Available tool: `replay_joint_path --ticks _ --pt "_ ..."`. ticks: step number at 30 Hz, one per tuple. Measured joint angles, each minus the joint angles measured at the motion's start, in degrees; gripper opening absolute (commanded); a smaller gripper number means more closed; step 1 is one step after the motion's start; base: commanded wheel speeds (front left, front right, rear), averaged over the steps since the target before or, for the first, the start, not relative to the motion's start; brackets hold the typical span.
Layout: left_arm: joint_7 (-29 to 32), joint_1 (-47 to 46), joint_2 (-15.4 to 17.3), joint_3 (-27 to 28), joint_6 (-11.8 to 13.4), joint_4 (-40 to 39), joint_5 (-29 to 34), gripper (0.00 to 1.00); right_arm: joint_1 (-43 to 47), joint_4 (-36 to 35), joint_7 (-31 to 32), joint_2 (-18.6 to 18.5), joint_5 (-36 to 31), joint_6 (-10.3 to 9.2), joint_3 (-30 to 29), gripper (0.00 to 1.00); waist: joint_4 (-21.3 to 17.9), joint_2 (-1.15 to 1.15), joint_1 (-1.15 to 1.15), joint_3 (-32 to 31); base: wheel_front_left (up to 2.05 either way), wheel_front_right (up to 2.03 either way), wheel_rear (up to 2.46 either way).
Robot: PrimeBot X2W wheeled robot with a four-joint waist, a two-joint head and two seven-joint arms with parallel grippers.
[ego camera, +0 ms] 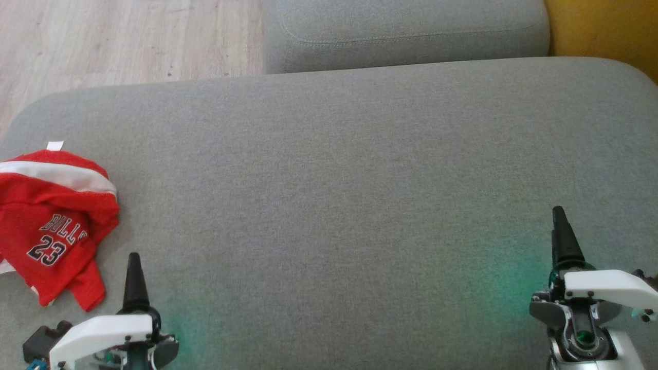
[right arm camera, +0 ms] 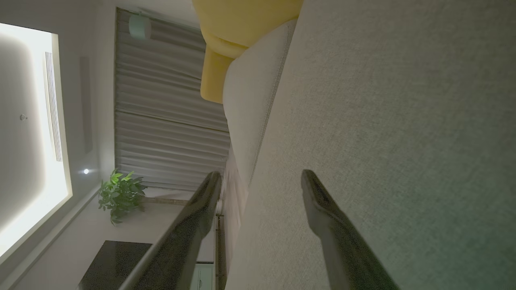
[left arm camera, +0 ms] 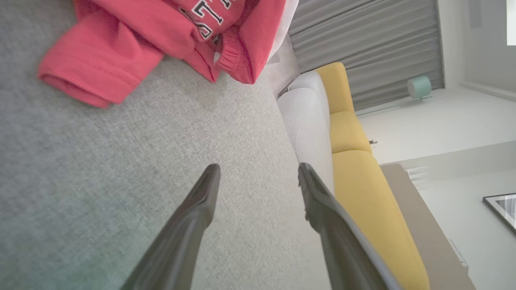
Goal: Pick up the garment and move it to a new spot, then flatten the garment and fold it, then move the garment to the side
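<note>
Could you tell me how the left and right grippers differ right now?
The left gripper is beside the red jersey; the right gripper is over bare cushion, far from it. In the head view the right reaches higher than the left. Both are open and empty.

Grey sofa seat [ego camera: 329, 169] in a lit living rm.
Second grey cushion [ego camera: 406, 36] butts its far edge; pale wood floor [ego camera: 128, 41] far left, yellow upholstery [ego camera: 601, 25] far right. Bkgd: grey pleated curtain [right arm camera: 169, 104], leafy potted plant [right arm camera: 121, 195], mint-green round object [left arm camera: 419, 87] near curtain, dark-framed picture [left arm camera: 502, 209], glowing ceiling panel [right arm camera: 24, 141].
</note>
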Motion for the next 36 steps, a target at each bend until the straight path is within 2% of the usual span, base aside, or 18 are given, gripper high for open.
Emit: replay_joint_path --ticks 36 --pt "-5.9 -3.5 0.8 -2.1 0.0 2.6 27.5 1.0 -6.1 5.9 -5.8 0.3 -30.3 0.0 2.1 1.0 0.0 0.0 0.0 2.2 0.0 0.0 0.0"
